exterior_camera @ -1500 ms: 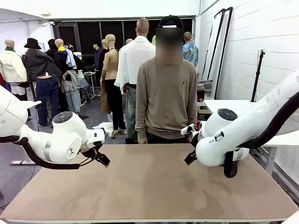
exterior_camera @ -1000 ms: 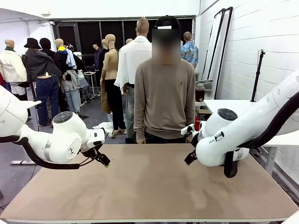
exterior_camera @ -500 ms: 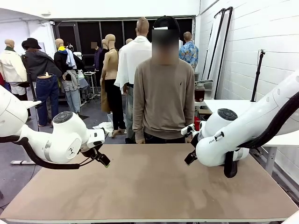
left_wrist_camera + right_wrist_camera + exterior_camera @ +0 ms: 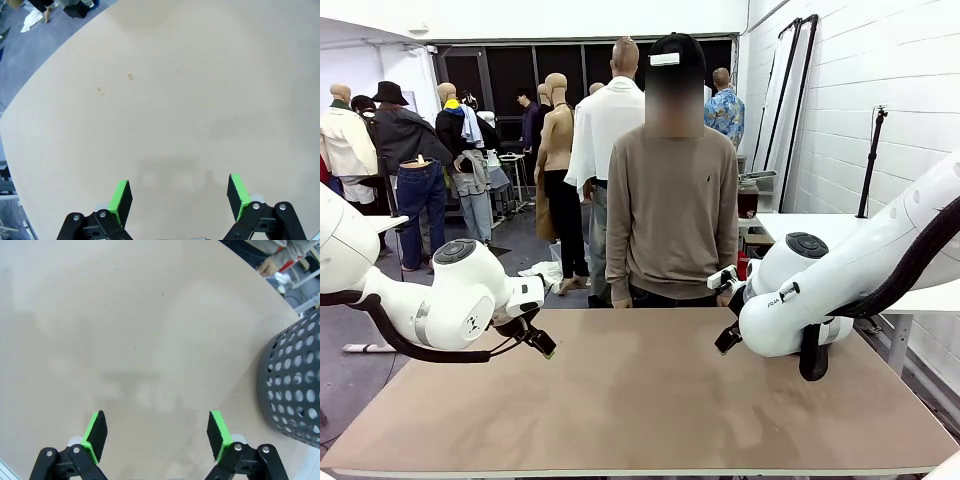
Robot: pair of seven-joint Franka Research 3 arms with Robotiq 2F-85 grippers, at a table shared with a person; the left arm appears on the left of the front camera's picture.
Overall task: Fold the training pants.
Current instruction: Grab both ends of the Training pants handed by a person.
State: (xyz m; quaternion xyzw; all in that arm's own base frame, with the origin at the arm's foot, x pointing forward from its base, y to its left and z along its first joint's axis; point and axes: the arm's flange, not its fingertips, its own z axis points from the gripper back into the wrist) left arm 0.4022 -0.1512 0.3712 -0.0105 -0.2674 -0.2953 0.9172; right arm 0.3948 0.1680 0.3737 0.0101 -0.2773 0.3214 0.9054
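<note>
The left gripper [image 4: 179,194] and the right gripper [image 4: 156,434] hovered low over the table [image 4: 640,410], each with jaws spread wide and gripping nothing. Where the pants lay could not be told, so the step in hand was judged to be waiting for them. Recommended: hold the jaws spread and stay off the centre, so the person [image 4: 670,220] can lay the garment flat. The centre offered ample room. A basket [image 4: 292,385] stood near the right gripper, by the table's edge.

White block wall [image 4: 880,90], dark far windows [image 4: 510,75], grey floor [image 4: 345,400], tan table [image 4: 640,400].
</note>
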